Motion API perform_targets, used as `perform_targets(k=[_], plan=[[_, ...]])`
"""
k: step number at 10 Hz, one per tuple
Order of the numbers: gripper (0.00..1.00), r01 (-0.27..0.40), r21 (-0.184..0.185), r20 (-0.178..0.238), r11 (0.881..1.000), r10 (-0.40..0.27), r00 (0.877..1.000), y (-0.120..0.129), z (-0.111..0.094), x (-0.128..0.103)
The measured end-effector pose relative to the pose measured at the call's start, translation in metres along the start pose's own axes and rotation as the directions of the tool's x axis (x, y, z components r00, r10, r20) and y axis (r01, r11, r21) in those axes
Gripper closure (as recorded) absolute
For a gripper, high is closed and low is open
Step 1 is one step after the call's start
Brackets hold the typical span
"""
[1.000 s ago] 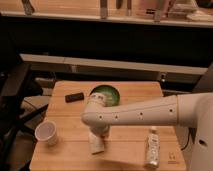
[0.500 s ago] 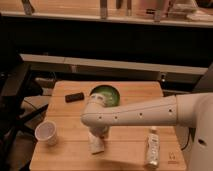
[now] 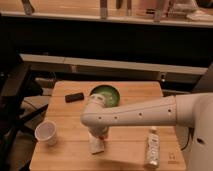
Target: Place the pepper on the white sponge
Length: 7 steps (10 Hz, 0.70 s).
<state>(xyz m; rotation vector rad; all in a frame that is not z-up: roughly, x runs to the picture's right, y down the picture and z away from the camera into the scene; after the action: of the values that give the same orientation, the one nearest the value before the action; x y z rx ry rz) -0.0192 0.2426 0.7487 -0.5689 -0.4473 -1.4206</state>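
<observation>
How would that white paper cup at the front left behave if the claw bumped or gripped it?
The white paper cup looks thin-walled, so it is probably very light and would slide or tip from a light nudge. It stands upright and open-topped, so a firm squeeze would likely crush it. The claw is low over the table, right of the cup.

The gripper (image 3: pixel 96 141) hangs low over the wooden table (image 3: pixel 65 150), mostly hidden behind the white arm's (image 3: pixel 145 114) elbow, so its fingertips cannot be made out. The white sponge (image 3: pixel 97 146) shows only as a pale patch under it. The pepper is not visible anywhere. The arm covers the near rim of the green bowl (image 3: pixel 106 93). The robot's body is cut off at the right edge.
</observation>
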Motion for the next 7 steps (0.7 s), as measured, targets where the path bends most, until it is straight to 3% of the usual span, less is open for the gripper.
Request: perform_targets(k=[7], plan=[[1.00,0.036,0.007,0.008,0.999,-0.036,0.999,-0.0038,0.0047,-0.0037]])
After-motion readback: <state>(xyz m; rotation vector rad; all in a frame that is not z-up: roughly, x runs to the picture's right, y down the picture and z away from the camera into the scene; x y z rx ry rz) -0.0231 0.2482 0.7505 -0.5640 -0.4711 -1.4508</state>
